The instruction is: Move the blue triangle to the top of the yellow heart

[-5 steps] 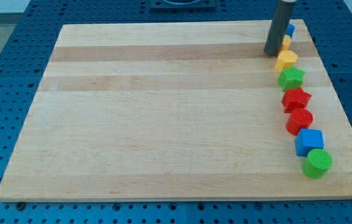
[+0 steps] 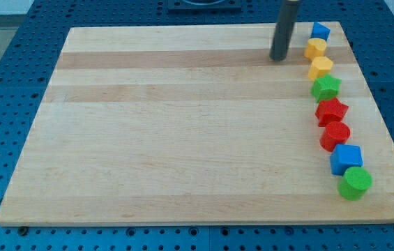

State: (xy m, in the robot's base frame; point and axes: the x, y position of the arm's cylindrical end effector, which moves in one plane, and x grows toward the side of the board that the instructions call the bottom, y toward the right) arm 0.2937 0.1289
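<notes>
The blue triangle [image 2: 320, 31] sits at the board's top right corner. Just below it, touching or nearly so, is the yellow heart [image 2: 315, 48]. My tip [image 2: 277, 59] rests on the board to the left of the yellow heart, about a block and a half's width away, touching no block.
Below the heart a column of blocks runs down the right edge: a yellow hexagon [image 2: 321, 67], a green star [image 2: 326, 87], a red star [image 2: 331, 110], a red round block [image 2: 335, 134], a blue cube [image 2: 346, 159], a green cylinder [image 2: 355, 183]. The wooden board [image 2: 183, 125] lies on a blue pegboard.
My tip has moved left, away from the blue triangle and yellow heart, which it partly hid before. The blocks have not visibly moved.
</notes>
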